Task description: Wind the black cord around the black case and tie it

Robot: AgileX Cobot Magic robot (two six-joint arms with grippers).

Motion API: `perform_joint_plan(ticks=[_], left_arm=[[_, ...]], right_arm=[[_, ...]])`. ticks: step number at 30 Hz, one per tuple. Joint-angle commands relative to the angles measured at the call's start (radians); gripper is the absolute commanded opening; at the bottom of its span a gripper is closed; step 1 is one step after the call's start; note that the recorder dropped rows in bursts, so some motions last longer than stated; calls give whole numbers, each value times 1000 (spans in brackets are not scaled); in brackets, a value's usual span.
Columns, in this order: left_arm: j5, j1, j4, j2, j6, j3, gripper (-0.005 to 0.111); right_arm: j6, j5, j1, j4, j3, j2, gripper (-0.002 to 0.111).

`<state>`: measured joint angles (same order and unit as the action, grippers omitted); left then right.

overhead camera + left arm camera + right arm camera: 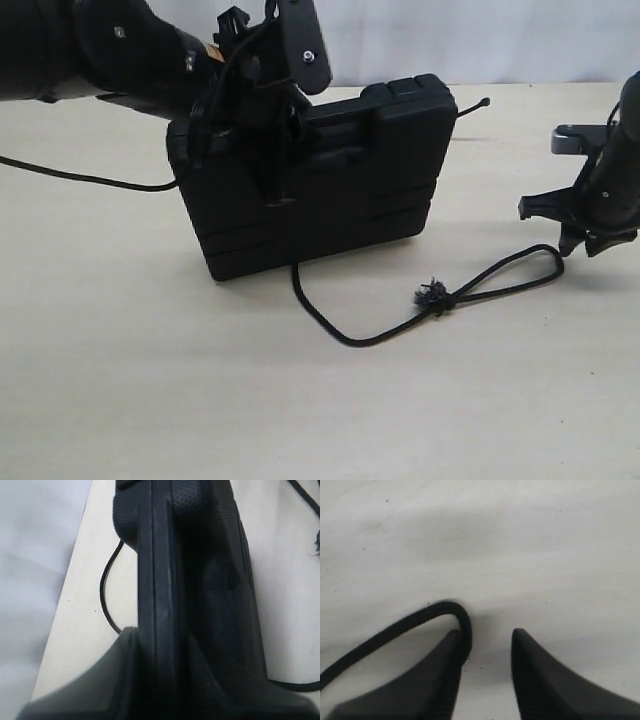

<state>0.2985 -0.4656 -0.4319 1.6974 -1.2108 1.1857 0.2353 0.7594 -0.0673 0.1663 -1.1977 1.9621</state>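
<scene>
The black case stands tilted on its long edge on the table. My left gripper comes down over its upper edge and is shut on it; in the left wrist view the case fills the space between the fingers. The black cord runs out from under the case, past a frayed knot, into a loop. Its small tip shows behind the case. My right gripper hangs open over the loop's end. There the cord's bend lies against one fingertip, with nothing gripped.
A thin black line crosses the table from the left edge to the case; I cannot tell whether it is cord or cable. A similar strand curves behind the case. A pale wall stands behind the table's far edge.
</scene>
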Motion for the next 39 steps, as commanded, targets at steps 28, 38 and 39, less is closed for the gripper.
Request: perform_joint_plan(ticks=[28, 38, 39], left_arm=[[13, -164, 1009, -15, 892, -8, 0], [30, -164, 1023, -15, 899, -8, 0], [32, -168, 1023, -15, 899, -8, 0]], right_arm=[[-1279, 95, 0, -859, 42, -559, 72], [-1605, 216, 0, -1011, 54, -543, 72], [-1640, 202, 23, -992, 54, -543, 72]])
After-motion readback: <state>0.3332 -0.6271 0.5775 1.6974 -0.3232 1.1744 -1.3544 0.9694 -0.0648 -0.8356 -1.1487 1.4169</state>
